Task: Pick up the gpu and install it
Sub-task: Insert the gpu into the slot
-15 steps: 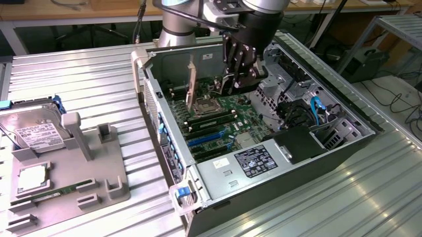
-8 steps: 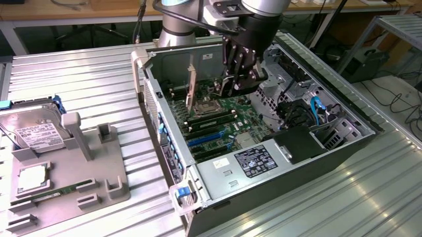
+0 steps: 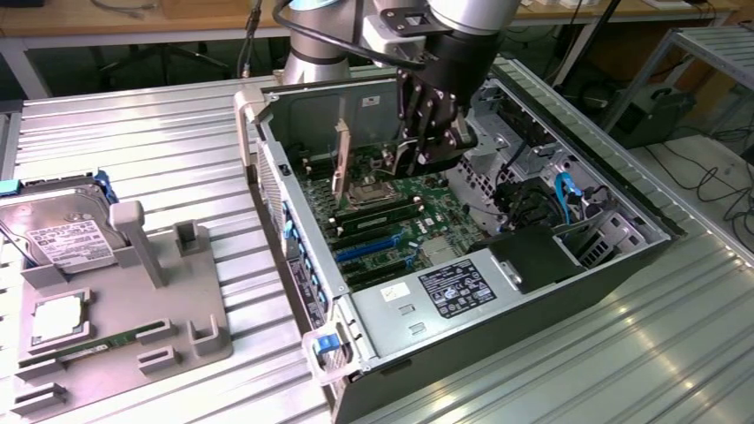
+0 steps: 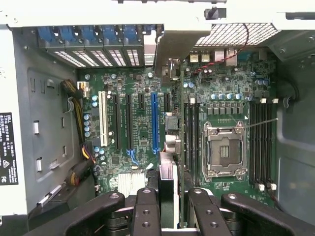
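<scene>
While the open computer case [image 3: 471,265] lies on the metal table [image 3: 154,141], the gripper [image 3: 415,146] hangs over its motherboard [image 3: 401,208], fingers [image 4: 147,211] partly closed on the gpu [image 3: 343,163], held edge-on and upright above the expansion slots [image 4: 155,123]. Pickup is done; the card looks not yet seated.
</scene>
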Robot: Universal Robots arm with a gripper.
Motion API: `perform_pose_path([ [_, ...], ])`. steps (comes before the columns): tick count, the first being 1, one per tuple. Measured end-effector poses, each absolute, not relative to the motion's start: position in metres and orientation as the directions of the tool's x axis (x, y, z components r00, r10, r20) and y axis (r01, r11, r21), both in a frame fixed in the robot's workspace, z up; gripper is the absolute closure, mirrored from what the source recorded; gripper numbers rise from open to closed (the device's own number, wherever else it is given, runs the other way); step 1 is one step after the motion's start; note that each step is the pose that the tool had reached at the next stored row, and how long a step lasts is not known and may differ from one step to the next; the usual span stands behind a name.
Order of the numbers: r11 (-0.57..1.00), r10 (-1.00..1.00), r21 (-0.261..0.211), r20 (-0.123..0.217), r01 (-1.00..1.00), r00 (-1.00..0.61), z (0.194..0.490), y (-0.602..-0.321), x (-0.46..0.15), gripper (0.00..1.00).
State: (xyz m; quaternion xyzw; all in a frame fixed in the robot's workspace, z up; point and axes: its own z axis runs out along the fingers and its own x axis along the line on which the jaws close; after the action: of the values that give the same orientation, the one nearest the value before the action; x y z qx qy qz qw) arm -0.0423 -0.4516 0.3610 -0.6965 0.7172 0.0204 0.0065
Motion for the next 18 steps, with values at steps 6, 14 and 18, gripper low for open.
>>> perform_pose_path([
  [6,0.028,-0.999,0.020,-0.039,-0.999,-0.029,0.357,-0.452,-0.042,0.72],
  [14,0.027,-0.998,0.020,-0.048,-0.999,-0.028,0.351,-0.453,-0.042,0.72],
  [18,0.027,-0.998,0.020,-0.051,-0.999,-0.028,0.350,-0.453,-0.043,0.72],
])
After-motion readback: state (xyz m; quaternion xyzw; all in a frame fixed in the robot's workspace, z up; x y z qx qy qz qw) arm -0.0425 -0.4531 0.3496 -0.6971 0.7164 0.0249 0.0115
